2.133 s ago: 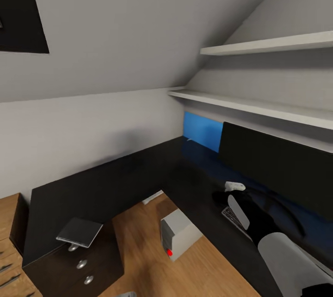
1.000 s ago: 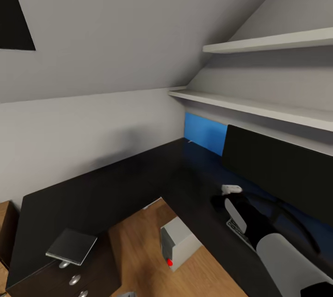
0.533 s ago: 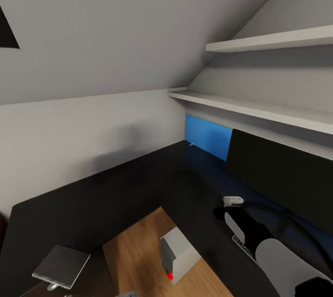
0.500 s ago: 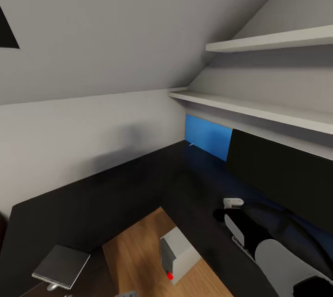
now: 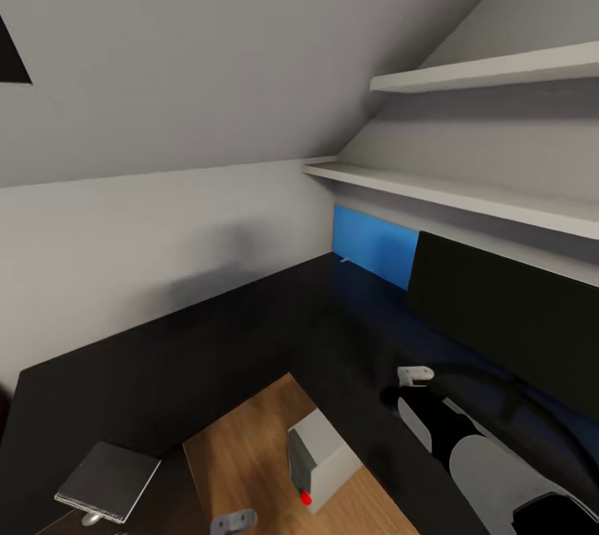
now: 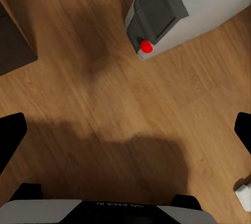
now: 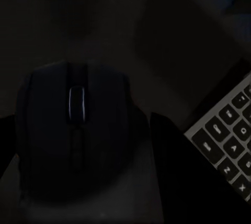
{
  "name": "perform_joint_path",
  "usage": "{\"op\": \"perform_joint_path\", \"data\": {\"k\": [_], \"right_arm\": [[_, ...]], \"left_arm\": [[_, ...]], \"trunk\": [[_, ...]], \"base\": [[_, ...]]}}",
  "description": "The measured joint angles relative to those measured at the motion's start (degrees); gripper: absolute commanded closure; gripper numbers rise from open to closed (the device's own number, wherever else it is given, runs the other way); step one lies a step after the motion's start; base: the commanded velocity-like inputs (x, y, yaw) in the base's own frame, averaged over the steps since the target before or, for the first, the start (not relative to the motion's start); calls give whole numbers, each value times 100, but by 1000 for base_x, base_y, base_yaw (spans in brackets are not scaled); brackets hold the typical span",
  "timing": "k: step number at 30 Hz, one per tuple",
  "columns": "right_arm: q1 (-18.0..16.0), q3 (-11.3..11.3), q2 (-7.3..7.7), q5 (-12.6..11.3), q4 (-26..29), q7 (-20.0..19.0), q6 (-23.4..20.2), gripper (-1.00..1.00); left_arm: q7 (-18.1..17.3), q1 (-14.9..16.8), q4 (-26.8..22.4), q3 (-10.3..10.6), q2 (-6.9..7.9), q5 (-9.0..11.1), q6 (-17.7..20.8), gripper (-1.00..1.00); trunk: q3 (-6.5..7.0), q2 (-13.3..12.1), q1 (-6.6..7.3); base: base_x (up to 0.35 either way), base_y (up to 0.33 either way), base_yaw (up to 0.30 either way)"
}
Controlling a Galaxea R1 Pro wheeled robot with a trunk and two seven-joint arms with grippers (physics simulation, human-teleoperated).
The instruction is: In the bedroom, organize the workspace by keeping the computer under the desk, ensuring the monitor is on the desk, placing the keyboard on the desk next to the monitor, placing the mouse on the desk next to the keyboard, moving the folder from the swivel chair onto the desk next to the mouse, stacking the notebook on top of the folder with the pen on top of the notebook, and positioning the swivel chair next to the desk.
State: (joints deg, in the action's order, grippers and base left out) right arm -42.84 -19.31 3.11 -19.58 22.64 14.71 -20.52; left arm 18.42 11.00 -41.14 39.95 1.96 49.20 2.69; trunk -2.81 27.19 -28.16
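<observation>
- Mouse (image 7: 76, 130) lies on the black desk (image 5: 208, 344), framed between the dark fingers of the right gripper (image 7: 83, 145), with a corner of the keyboard (image 7: 227, 135) just beside it; whether the fingers press on the mouse cannot be told in the dim wrist view.
- Head view: the right arm reaches over the desk in front of the monitor (image 5: 507, 319), lower in the picture than half a second ago.
- Left gripper (image 6: 125, 130) hangs over the wood floor (image 6: 94, 104) with its fingers spread wide and nothing between them; its tip (image 5: 235, 522) now shows a little more at the head view's lower edge.
- Computer (image 5: 320, 456) stands on the floor in the desk's inner corner, red light showing.
- Notebook (image 5: 108, 481) rests at the desk's near left end, unchanged.
- Blue panel (image 5: 374, 245) lines the wall behind the monitor.
</observation>
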Motion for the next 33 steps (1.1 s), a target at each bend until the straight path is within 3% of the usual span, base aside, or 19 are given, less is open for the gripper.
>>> {"op": "perform_joint_path", "data": {"k": [16, 23, 33], "right_arm": [[2, 32, 16, -17, -27, 17, 513, 100], [2, 47, 16, -23, -29, 17, 578, 100], [0, 61, 8, -42, -45, 23, 971, 100]], "left_arm": [[5, 0, -1, 23, -4, -7, 0, -100], [14, 1, 20, 29, -138, -30, -2, -100], [19, 1, 21, 34, -156, -40, -3, -100]], "trunk": [[-289, 644, -352], [-415, 926, -506], [-596, 1328, -726]], "base": [[0, 0, 0], [0, 0, 0], [0, 0, 0]]}}
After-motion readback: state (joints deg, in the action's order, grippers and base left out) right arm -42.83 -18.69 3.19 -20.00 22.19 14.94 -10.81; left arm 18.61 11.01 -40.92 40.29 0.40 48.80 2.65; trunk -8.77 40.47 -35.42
